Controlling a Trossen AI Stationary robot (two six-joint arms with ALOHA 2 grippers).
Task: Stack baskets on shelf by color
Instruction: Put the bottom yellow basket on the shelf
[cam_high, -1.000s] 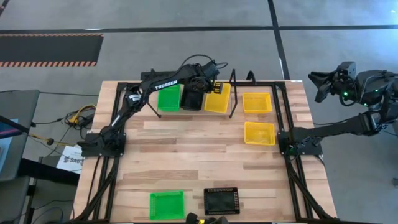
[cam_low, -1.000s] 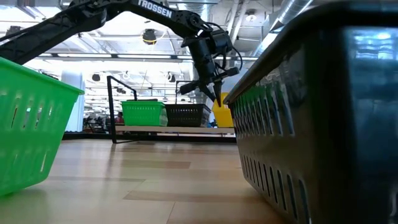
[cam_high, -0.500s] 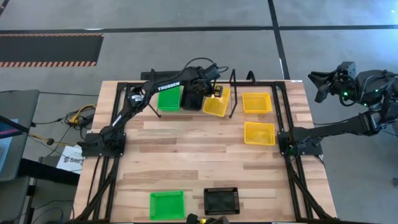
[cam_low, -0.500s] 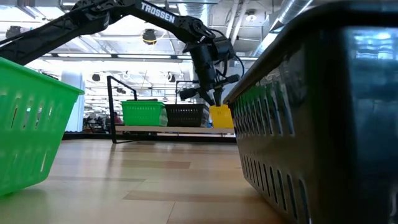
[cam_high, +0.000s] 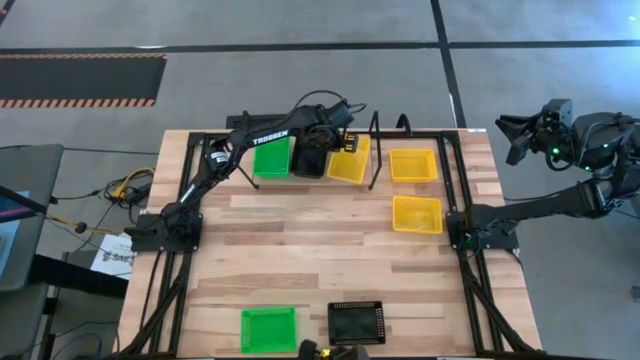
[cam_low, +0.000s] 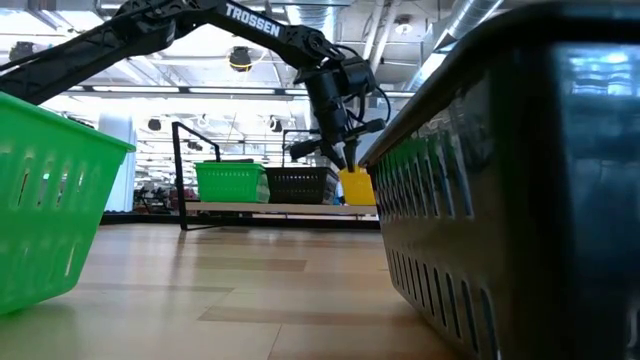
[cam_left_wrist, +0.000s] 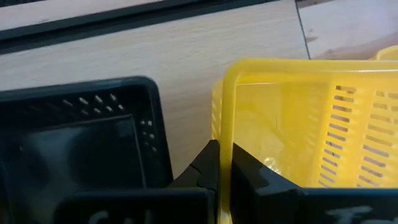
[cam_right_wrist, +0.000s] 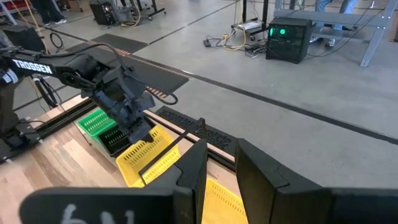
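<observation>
Low view — "TROSSEN" on left arm (cam_low: 180, 20)

This is a large industrial robotics lab or workshop hall. The butcher-block bench (cam_high: 320, 260) stands on a bare polished concrete floor (cam_high: 300, 20) marked with dark tape lines and a black-and-orange hazard-striped strip (cam_high: 80, 78). Looking level across the bench, the room behind is a wide open hall with a high ceiling of exposed ducts (cam_low: 470, 25), rows of strip lights (cam_low: 200, 92) and a dome camera (cam_low: 240, 58). The right wrist view shows further metal-framed workstations, an electronics box with a green indicator light (cam_right_wrist: 287, 38) and loose cables (cam_right_wrist: 236, 38) on the floor. More cabling (cam_high: 120, 190) lies beside the bench.
</observation>
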